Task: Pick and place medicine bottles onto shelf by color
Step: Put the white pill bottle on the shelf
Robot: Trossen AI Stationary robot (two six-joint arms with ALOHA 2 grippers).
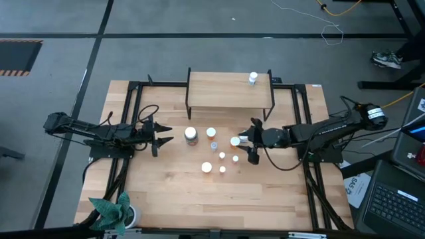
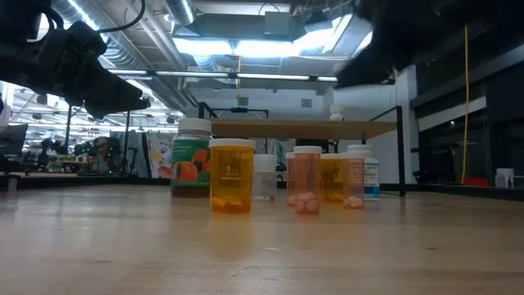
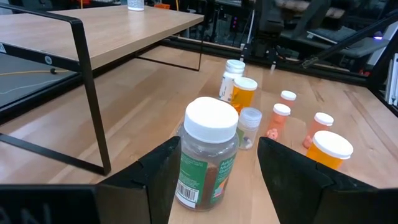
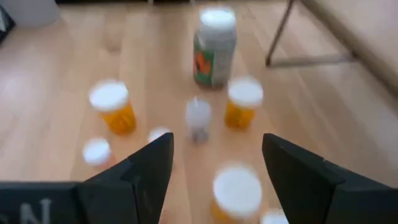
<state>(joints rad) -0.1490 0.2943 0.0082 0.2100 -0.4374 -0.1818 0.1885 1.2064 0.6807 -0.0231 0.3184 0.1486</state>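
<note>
Right now my left gripper (image 3: 214, 180) hangs above the table with its fingers about half open and nothing between them, lined up on the big green-labelled bottle (image 3: 207, 152) just ahead, which I judge is the next pick. That bottle stands upright, white cap up, long axis vertical, at the left end of the cluster in the middle of the overhead frame. Beyond it the other bottles (image 1: 214, 151) stand loosely grouped, also upright: orange ones, a small clear one, a white one. I read the spacing as room for fingers to slip either side.

My right gripper (image 4: 216, 177) sits at the cluster's right edge, fingers partly open and empty, with a large orange bottle (image 4: 236, 194) just in front of it.

Farthest back, at top centre of the overhead frame, the shelf (image 1: 219, 89) carries one small white bottle (image 1: 253, 79) near its right end, upright.
</note>
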